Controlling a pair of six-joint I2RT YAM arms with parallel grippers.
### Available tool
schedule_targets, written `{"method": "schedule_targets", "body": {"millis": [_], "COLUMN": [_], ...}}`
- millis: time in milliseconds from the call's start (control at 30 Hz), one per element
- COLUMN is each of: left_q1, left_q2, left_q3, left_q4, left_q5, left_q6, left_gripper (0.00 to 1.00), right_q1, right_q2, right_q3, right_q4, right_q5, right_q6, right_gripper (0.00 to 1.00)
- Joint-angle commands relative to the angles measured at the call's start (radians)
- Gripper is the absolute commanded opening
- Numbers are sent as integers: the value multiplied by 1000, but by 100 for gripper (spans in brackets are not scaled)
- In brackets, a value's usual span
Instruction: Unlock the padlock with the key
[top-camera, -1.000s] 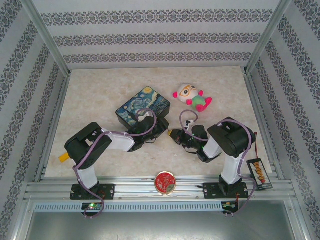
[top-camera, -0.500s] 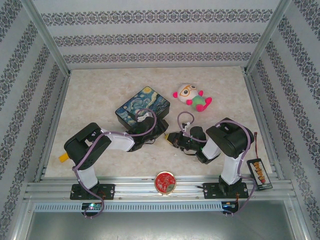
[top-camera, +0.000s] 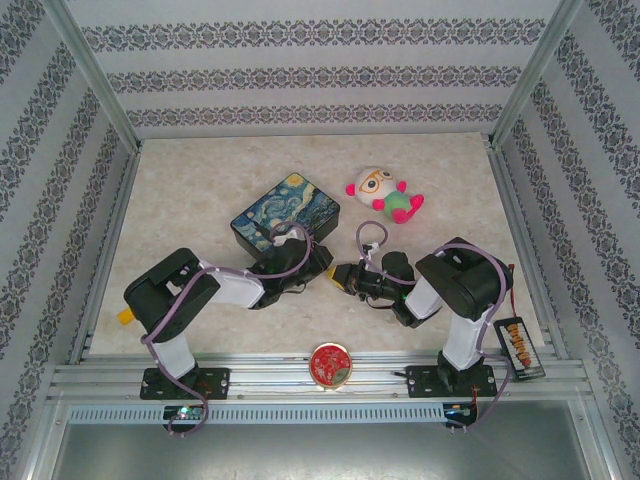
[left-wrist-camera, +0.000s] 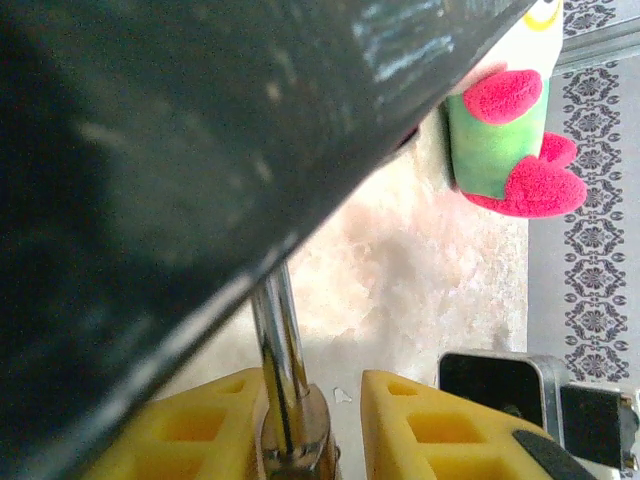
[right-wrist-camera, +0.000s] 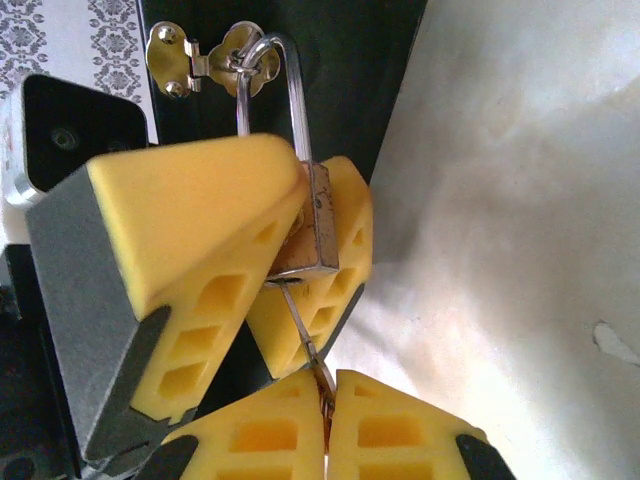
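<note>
Right wrist view: the padlock (right-wrist-camera: 318, 235) hangs by its shackle (right-wrist-camera: 297, 95) from a brass hasp (right-wrist-camera: 200, 58) on the dark tin box (right-wrist-camera: 355, 70). The left gripper (left-wrist-camera: 332, 420) is part open around the padlock body, with a yellow pad on each side. The right gripper (right-wrist-camera: 325, 388) is pinched tight on the thin key (right-wrist-camera: 303, 335), and the key tip is at the underside of the lock body. Top external view: both grippers meet at the box's near right corner, near the table (top-camera: 200, 180) centre. A plush toy (top-camera: 387, 194) lies to the far right of the box.
</note>
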Motion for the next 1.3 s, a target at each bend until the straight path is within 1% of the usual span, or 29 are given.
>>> {"method": "schedule_targets", "body": {"millis": [0, 133, 400, 500, 633, 733, 833, 900, 933, 1067, 1100, 1133, 1200, 1267], "left_q1": [-2, 9, 36, 44, 40, 36, 36, 41, 44, 69, 72, 73, 72, 69], "left_q2": [7, -14, -10, -10, -40, -55, -72, -88, -97, -133, -145, -157, -170, -176], "left_q3": [-57, -67, -43, -21, 49, 114, 167, 184, 190, 196, 194, 196, 207, 216], "left_q4": [-98, -106, -133, -228, -493, -630, -728, -760, -771, -801, -801, -803, -813, -826], "left_q5": [34, 32, 43, 30, -72, -162, -243, -283, -300, -341, -348, -353, -346, -329], "left_q6": [-41, -32, 6, 19, 68, 134, 185, 215, 232, 279, 286, 292, 294, 268], "left_gripper": [29, 37, 37, 41, 46, 51, 52, 53, 59, 61, 63, 64, 65, 66], "right_q1": [-15, -20, -22, -41, -95, -134, -152, -153, -153, -152, -151, -150, -149, -147], "right_q2": [-19, -5, 12, 4, -22, -36, -43, -45, -45, -37, -35, -32, -27, -22], "right_q3": [-17, -28, -10, -20, -61, -80, -85, -85, -84, -78, -75, -72, -70, -68], "right_q4": [56, 56, 56, 55, 56, 50, 45, 37, 33, 28, 28, 26, 24, 22], "right_q5": [-7, -3, -17, -24, -39, -59, -72, -72, -75, -82, -84, -84, -88, -90], "right_q6": [7, 7, 6, 8, -3, -13, -19, -26, -31, -40, -44, -47, -51, -53], "right_gripper": [0, 0, 0, 0, 0, 0, 0, 0, 0, 0, 0, 0, 0, 0]}}
